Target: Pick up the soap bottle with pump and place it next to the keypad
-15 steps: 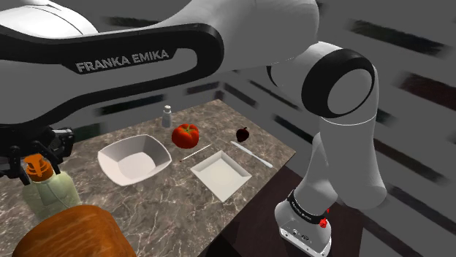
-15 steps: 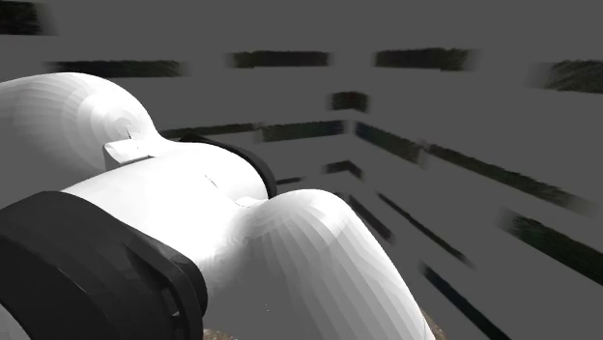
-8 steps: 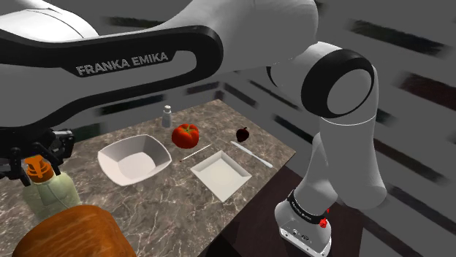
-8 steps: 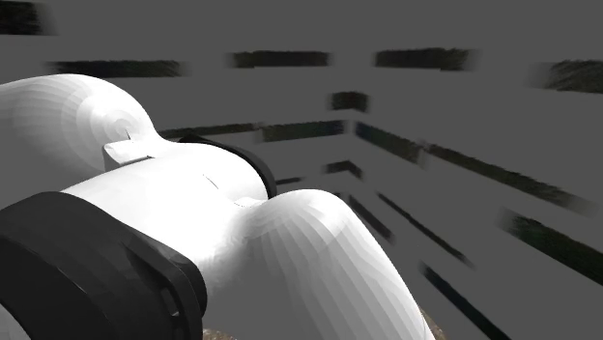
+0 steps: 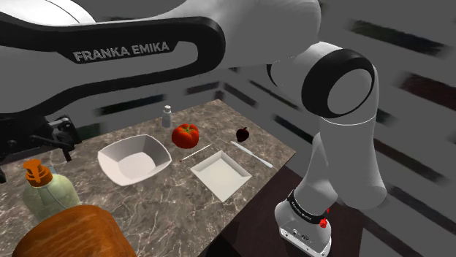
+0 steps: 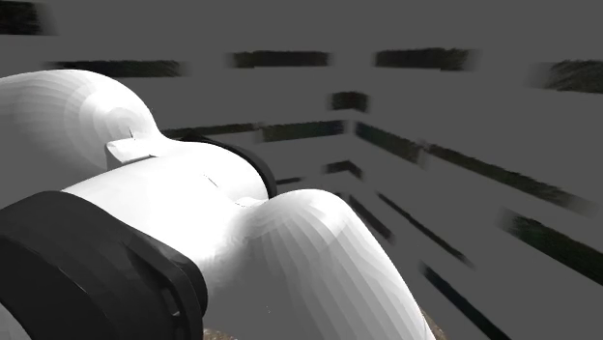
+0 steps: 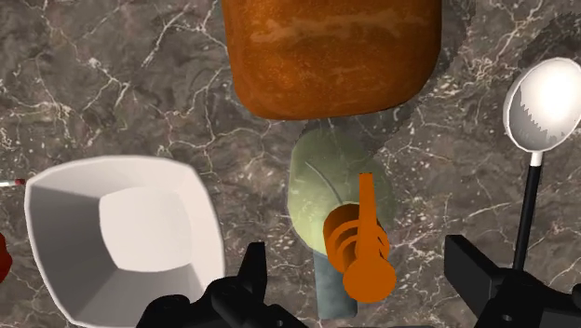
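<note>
soap bottle (image 5: 48, 193) is standing upright at the shoulder view's lower left, orange pump (image 5: 35, 171) on top | bread loaf (image 5: 73, 232) is crowding just beside it, white bowl (image 5: 134, 159) sitting near | gripper (image 7: 356, 256) is hanging above, fingers wide apart, flanking the pump without touching | bare bench (image 5: 183, 215) is lying open toward its lower-centre edge
</note>
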